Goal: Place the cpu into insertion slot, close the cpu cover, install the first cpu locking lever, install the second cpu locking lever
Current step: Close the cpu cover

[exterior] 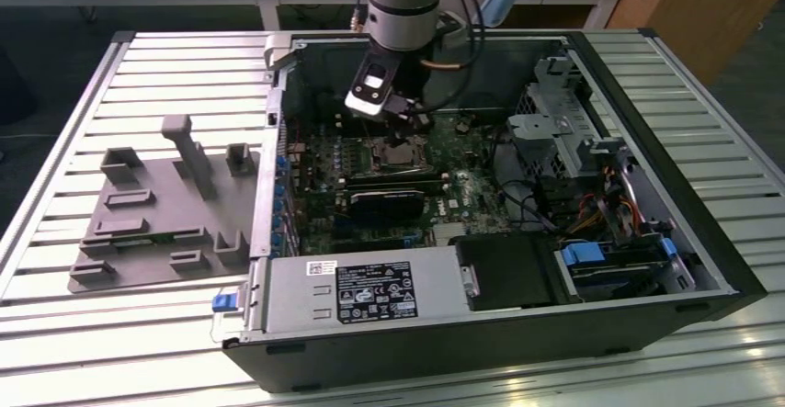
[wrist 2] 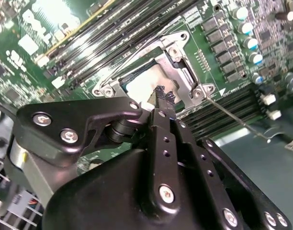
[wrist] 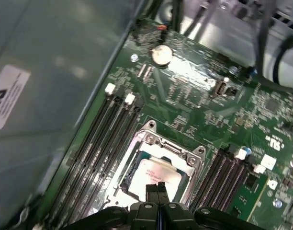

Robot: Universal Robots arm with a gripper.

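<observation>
slatted metal table (exterior: 73,85) carries an open black case (exterior: 491,352) laid on its side, with a grey moulded tray (exterior: 135,242) beside it on the exterior view's left and wooden desks at the back of the room. lying the case flat turns the green board (wrist: 185,91) face up, so the arm (exterior: 403,3) can come straight down into it. the gripper (exterior: 396,139) hangs low inside the case with its two black fingers pressed together and nothing between them, seen in both wrist views (wrist 2: 163,97) (wrist: 156,188). closed like this they make one narrow point, which looks suited to pushing on small parts rather than grasping. right under the tips sits the cpu (wrist 2: 144,84), its pale metal top seated in the slot (wrist: 147,128). the cover (wrist 2: 182,67) appears to lie down around it as a silver frame, though whether it is fully flat i cannot tell. a thin wire lever (wrist 2: 237,120) sticks out from the socket corner just beside the fingers and seems to be unlatched, so by my judgement the chip is placed and the locking is not yet done. long memory slots (wrist: 103,139) run on either side of the gripper.
</observation>
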